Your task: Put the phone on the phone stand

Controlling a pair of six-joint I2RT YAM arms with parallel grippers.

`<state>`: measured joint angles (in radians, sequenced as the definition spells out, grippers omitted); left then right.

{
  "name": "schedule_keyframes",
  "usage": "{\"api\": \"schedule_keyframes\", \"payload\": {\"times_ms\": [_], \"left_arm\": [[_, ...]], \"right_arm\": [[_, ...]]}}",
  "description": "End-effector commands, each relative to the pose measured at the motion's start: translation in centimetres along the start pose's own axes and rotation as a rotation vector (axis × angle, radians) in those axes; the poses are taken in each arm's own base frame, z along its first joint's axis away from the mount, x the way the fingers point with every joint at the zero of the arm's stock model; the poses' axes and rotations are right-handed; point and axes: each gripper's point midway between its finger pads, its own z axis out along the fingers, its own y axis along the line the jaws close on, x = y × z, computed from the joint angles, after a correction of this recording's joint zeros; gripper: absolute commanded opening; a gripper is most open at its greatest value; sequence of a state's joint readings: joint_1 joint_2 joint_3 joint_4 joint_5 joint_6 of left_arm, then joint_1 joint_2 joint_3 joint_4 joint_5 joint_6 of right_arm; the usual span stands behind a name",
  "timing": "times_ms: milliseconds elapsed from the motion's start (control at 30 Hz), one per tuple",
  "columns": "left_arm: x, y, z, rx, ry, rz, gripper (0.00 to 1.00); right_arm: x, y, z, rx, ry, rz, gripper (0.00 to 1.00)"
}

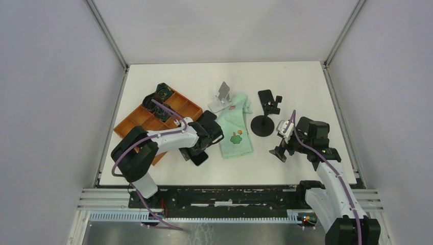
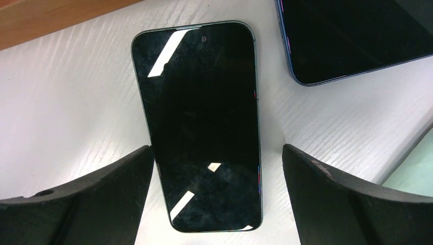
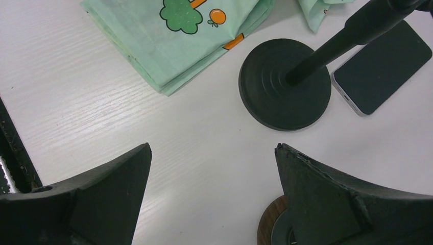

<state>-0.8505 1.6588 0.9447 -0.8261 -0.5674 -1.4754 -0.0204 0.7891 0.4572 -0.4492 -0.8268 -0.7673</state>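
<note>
A dark phone [image 2: 201, 122] lies flat, screen up, on the white table; it shows in the top view [image 1: 200, 157] just below the left gripper. My left gripper [image 2: 217, 153] is open and low over the phone's near end, one finger on each side. The left finger [image 2: 117, 178] is right at the phone's edge; the right finger [image 2: 327, 189] stands apart from it. A silver phone stand [image 1: 223, 95] and a black round-based stand [image 1: 263, 125] are at mid-table. My right gripper [image 3: 212, 153] is open and empty over bare table, near the black stand's base [image 3: 283, 84].
A second dark phone [image 2: 352, 35] lies just beyond the first. A third phone [image 3: 380, 71] lies by the black stand. A green printed cloth [image 1: 236, 127] lies between the arms. An orange compartment tray [image 1: 125, 127] sits at the left. A brown disc [image 3: 268, 227] lies under my right finger.
</note>
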Motion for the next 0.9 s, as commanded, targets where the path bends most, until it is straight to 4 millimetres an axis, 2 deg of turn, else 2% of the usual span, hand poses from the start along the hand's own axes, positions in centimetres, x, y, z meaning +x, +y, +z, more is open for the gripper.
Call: {"api": "schedule_keyframes", "payload": {"times_ms": [0,233,867], "left_arm": [[0.1,0.2,0.3,-0.037,0.003,-0.003,1.0],[1.1,1.3,1.2,-0.027,0.039,-0.028,1.0],[3.2,3.7,1.5,-0.035,0.124,-0.001,1.0]], "right_arm": [[-0.1,-0.1,0.2,-0.001,-0.013,-0.03,0.98],[-0.2,-0.1,0.2,-0.005,-0.014,-0.033,0.98],[-0.3,0.0,0.2,-0.007,-0.021,-0.039,0.98]]}}
